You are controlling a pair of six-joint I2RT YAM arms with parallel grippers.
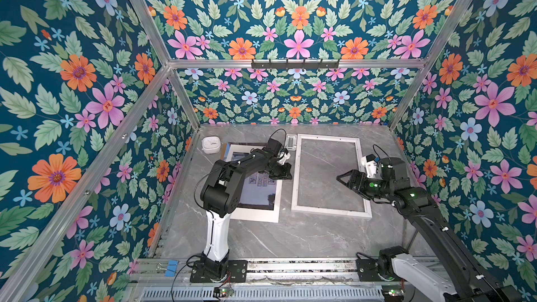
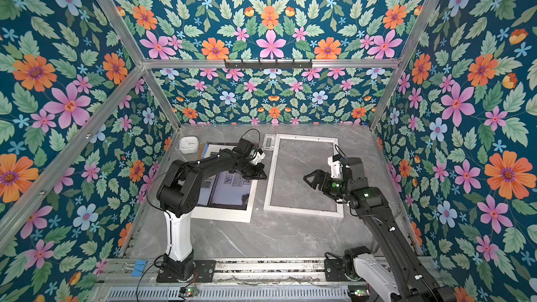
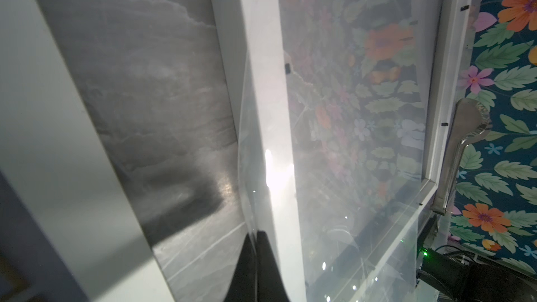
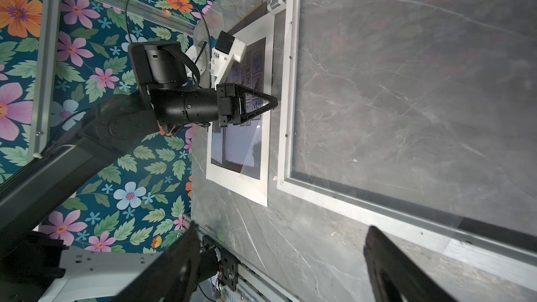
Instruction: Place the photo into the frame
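The photo (image 1: 258, 193) lies flat on the left of the table under a white mat (image 1: 255, 214), partly hidden by my left arm. The white frame (image 1: 295, 178) lies flat to its right, open in the middle. My left gripper (image 1: 286, 174) sits between mat and frame. Its fingers (image 3: 263, 245) are shut on the near edge of a clear sheet (image 3: 334, 228), which slants up from the frame. In the right wrist view that sheet (image 4: 261, 155) overhangs the mat's edge. My right gripper (image 1: 340, 178) hovers open over the frame's right side, holding nothing.
A white rounded box (image 1: 211, 144) stands at the back left. A small silver-and-white piece (image 1: 291, 142) lies by the frame's far left corner. A brown board edge (image 1: 223, 150) peeks from under the mat. A blue binder clip (image 1: 171, 265) sits on the front rail.
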